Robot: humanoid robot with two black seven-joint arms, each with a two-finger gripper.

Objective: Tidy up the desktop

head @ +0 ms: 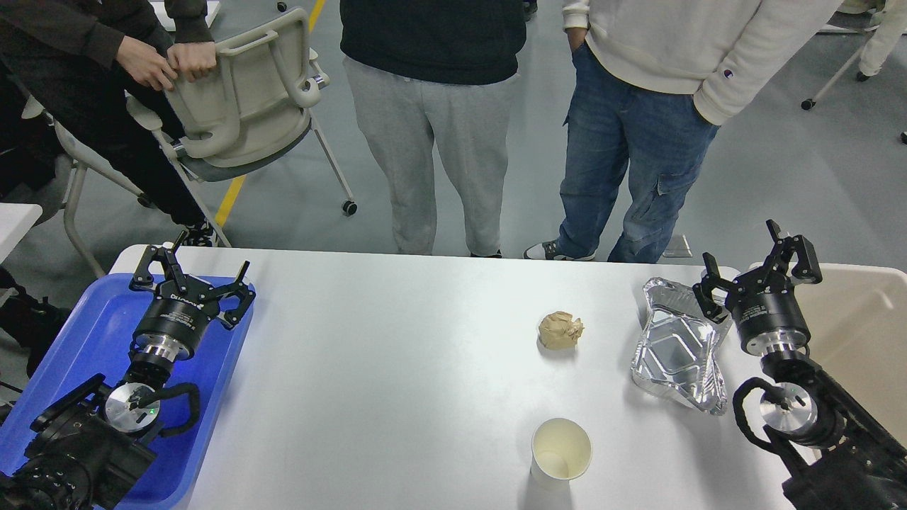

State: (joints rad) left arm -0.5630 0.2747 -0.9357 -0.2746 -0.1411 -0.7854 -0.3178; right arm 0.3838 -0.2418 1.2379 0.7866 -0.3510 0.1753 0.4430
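The white desktop [397,368] spans the view. On it lie a crumpled brown paper ball [560,330], an empty paper cup [561,450] standing near the front edge, and a crushed foil tray [678,353] at the right. My left gripper [191,271] is open and empty above the blue tray [85,333] at the left. My right gripper [757,266] is open and empty, just right of the foil tray's far end, beside the beige bin [861,333].
Two people [432,106] stand close behind the desktop's far edge. A third person holds a beige chair [241,99] at the back left. The beige bin sits at the desktop's right end, the blue tray at its left end.
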